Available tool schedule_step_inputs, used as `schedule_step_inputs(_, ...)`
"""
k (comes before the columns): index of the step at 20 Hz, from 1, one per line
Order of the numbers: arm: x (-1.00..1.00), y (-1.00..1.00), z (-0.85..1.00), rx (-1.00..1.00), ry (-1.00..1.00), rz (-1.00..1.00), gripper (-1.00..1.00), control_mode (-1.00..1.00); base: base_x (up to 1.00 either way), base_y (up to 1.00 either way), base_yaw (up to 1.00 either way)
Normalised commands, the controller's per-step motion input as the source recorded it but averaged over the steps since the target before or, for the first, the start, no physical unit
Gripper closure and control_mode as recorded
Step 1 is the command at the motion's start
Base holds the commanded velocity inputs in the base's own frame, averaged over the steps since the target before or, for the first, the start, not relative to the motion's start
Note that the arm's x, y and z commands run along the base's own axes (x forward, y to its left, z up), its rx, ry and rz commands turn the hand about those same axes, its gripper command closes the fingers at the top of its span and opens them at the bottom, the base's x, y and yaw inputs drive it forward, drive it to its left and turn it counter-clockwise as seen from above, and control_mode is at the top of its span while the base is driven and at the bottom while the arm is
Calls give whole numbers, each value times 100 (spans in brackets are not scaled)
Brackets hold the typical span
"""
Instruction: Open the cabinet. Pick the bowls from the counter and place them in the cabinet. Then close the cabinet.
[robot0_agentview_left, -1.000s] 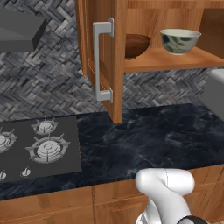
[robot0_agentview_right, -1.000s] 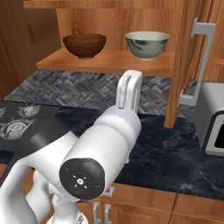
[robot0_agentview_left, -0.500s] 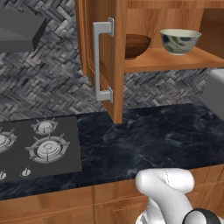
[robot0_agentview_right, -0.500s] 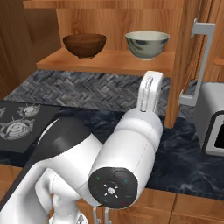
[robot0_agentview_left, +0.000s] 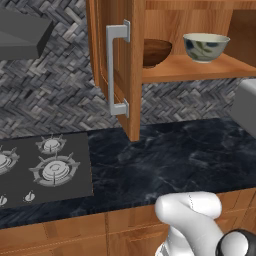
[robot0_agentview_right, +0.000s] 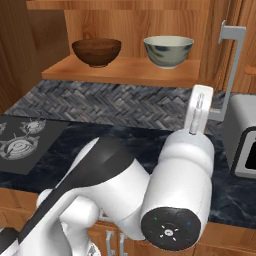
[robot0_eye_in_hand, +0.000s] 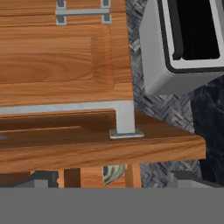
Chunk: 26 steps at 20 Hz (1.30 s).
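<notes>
Dark grey gas hob, herringbone tiled backsplash, grey hood, perhaps a toaster.

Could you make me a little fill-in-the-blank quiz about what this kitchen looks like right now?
1. Both bowls stand on the shelf inside the ____, whose doors are open.
2. The wooden bowl sits to the ____ of the cream bowl in the right base view.
3. On the black counter, left of the open door, lies a gas ____.
4. Each cabinet door carries a grey metal bar ____.

Missing words: cabinet; left; hob; handle
</notes>
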Motion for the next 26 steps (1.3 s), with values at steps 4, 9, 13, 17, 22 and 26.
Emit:
schedule_step_inputs(4, 15, -33, 0, 0, 0, 2, -100, -100, 0, 0, 0)
schedule_step_inputs(9, 36, -26, -2, 0, 0, 5, -100, -100, 0, 0, 0)
schedule_step_inputs(13, 31, -28, -10, 0, 0, 6, -100, -100, 0, 0, 0)
schedule_step_inputs(17, 25, -24, -23, 0, 0, 5, -100, -100, 0, 0, 0)
schedule_step_inputs(22, 19, -26, -29, 0, 0, 4, -100, -100, 0, 0, 0)
schedule_step_inputs(26, 31, -22, -17, 0, 0, 3, -100, -100, 0, 0, 0)
